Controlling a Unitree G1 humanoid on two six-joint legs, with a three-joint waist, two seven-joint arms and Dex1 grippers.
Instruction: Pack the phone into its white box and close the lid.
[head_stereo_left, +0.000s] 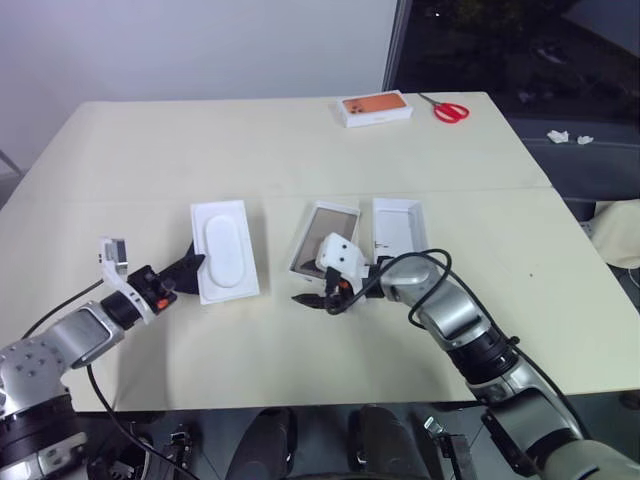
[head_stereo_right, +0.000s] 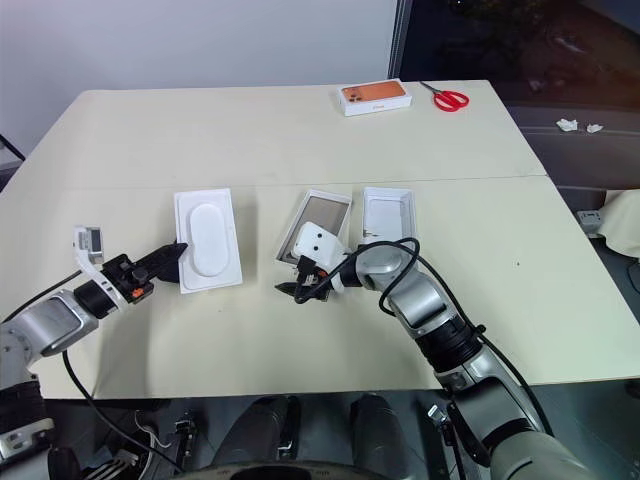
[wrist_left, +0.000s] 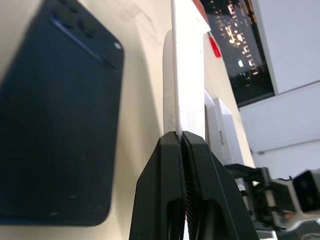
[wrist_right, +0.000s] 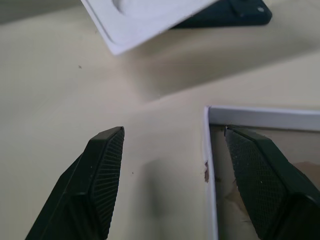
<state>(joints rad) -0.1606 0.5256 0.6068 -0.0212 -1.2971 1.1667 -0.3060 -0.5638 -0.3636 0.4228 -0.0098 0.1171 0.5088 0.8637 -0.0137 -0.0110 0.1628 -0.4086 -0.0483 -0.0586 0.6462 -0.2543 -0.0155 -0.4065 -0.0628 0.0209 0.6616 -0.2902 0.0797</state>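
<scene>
- Phone (wrist_left: 55, 115): slim and dark navy, lying back-up on the table (head_stereo_left: 300, 140) with its camera cluster at one corner; it sits beneath the raised white insert (head_stereo_left: 224, 250), so the head views barely show it.
- Left gripper (head_stereo_left: 188, 268): clenched on the near edge of that insert, a thin moulded sheet with an oval recess, tilting it up off the phone.
- White box (head_stereo_left: 325, 235): a shallow tray with a tan-brown floor, apparently empty, though the right arm covers its near end.
- Right gripper (head_stereo_left: 312, 298): fingers spread wide and grasping nothing, straddling the tray's near corner, one finger (wrist_right: 95, 185) outside the wall and one inside.
- Lid (head_stereo_left: 399, 226): lies just beside the tray, plain white inside facing up, nothing in it.
- Far edge of table: a white box with an orange face (head_stereo_left: 374, 108) and red-handled scissors (head_stereo_left: 448, 109).
</scene>
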